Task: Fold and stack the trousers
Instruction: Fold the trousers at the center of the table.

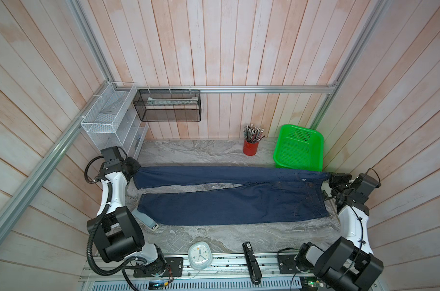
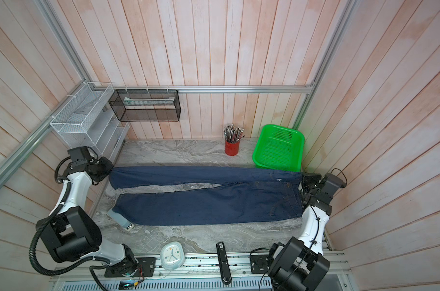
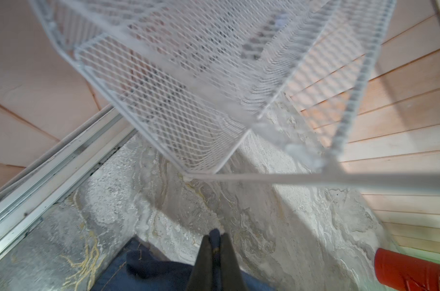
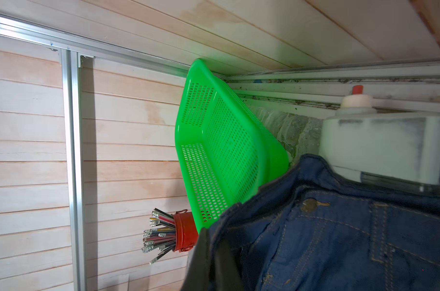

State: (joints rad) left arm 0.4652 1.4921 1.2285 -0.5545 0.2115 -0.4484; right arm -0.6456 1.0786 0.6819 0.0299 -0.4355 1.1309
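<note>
The trousers (image 1: 234, 199) lie full length across the grey marbled surface (image 1: 214, 236). They are dark indigo denim with tan stitching, waist toward the right arm and hems toward the left. The legs part in a narrow wedge that bares a strip of the stone pattern. The near leg lies flat and broad; the far leg runs as a straight, slimmer band from claw to claw.

The left claw (image 1: 135, 169) is closed on the far leg's hem. In the left wrist view its dark tapered fingers (image 3: 203, 259) meet at the tips with a nub of blue cloth pinched between them. The right claw (image 1: 330, 178) is closed on the far corner of the waistband. The right wrist view shows denim bunched over its black fingers (image 4: 201, 262), with the dull metal waist button (image 4: 309, 204) close by.

Behind the waist a bright green perforated plastic basket (image 1: 299, 148) stands tilted in the wall corner. Beside it a red cylindrical tin (image 1: 250, 148) bristles with pencils. A white wire-mesh rack (image 1: 108, 118) fills the far left corner. A rounded pale alarm clock (image 1: 200, 255) and a slim black stapler (image 1: 251, 262) lie at the near edge.
</note>
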